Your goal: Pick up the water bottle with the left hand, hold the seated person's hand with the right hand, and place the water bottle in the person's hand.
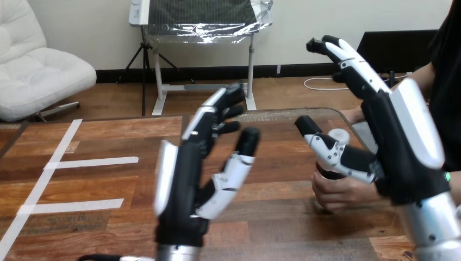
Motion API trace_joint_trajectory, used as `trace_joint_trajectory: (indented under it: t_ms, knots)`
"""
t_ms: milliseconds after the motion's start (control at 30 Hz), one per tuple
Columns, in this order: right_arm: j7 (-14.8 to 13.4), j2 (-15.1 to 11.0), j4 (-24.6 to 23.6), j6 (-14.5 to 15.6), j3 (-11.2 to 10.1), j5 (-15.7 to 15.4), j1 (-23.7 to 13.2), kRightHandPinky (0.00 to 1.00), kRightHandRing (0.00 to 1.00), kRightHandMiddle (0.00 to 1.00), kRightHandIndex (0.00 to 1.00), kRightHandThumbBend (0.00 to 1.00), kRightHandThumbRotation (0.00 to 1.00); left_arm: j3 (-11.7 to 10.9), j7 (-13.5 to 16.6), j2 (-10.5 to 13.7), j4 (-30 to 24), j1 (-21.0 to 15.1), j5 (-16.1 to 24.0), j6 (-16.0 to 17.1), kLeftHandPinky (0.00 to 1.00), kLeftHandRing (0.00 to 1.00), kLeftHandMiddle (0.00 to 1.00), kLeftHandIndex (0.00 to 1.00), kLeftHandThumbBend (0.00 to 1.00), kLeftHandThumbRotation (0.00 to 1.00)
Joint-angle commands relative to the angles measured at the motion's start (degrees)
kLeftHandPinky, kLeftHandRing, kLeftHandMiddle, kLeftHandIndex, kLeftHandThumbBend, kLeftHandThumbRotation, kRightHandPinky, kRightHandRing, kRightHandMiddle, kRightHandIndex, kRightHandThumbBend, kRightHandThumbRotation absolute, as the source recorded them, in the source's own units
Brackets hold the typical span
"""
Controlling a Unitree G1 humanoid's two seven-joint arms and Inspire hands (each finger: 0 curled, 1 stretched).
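Apparently handover's done: water bottle (337, 135) sits in person's hand (341, 191), L hand (182, 185) & R hand (403, 152) both fingers wide, holding nothing; next, pull arms clear w/o clipping bottle.

The table (98, 190) is reddish-brown wood, its planks streaked with darker grain. White tape stripes (92, 162) mark its left part: one long slanting stripe with two shorter bars branching from it. The left hand (185, 185) is black across the palm, with a white shell along its outer edge and fingers banded in black and white. The right hand (402, 147) is likewise black, with a broad glossy white shell on its back, and a tiny green light (447, 176) glows near its wrist. The left forearm (176, 253) and right forearm (435, 228) are silver. The bottle (338, 135) has a white cap and looks dark just below it.
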State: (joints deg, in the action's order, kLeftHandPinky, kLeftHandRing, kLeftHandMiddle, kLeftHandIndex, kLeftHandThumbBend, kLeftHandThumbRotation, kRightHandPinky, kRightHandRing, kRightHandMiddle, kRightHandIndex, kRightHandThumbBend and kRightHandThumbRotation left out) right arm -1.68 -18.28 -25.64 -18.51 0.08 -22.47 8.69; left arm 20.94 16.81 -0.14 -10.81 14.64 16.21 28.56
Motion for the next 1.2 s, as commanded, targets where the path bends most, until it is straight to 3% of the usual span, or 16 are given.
trace_joint_trajectory:
  t_ms: [0,533,800,1167]
  knots:
    - [-1.3,2.9,1.8,-3.2,1.5,2.8,0.0,0.78,0.92,0.96,0.89,0.22,0.00,-2.1,2.2,-1.4,-3.2,3.4,1.1,3.7,0.71,0.79,0.82,0.81,0.39,0.74]
    - [-0.9,6.9,4.3,-6.9,4.8,4.8,4.1,0.89,0.98,1.00,0.93,0.09,0.00,-5.2,6.5,0.0,-3.7,8.6,2.6,6.6,0.70,0.76,0.79,0.80,0.33,0.78]
    - [-1.1,7.4,6.2,-9.4,5.5,4.0,4.6,0.92,0.98,0.98,0.92,0.08,0.00,-5.1,7.8,0.3,-3.8,10.0,2.4,7.4,0.68,0.75,0.79,0.80,0.30,0.76]
    - [0.1,7.3,7.7,-10.5,6.3,5.0,4.0,0.93,0.97,0.98,0.91,0.07,0.00,-4.5,7.9,0.6,-3.7,10.9,1.3,7.7,0.66,0.74,0.78,0.79,0.29,0.69]
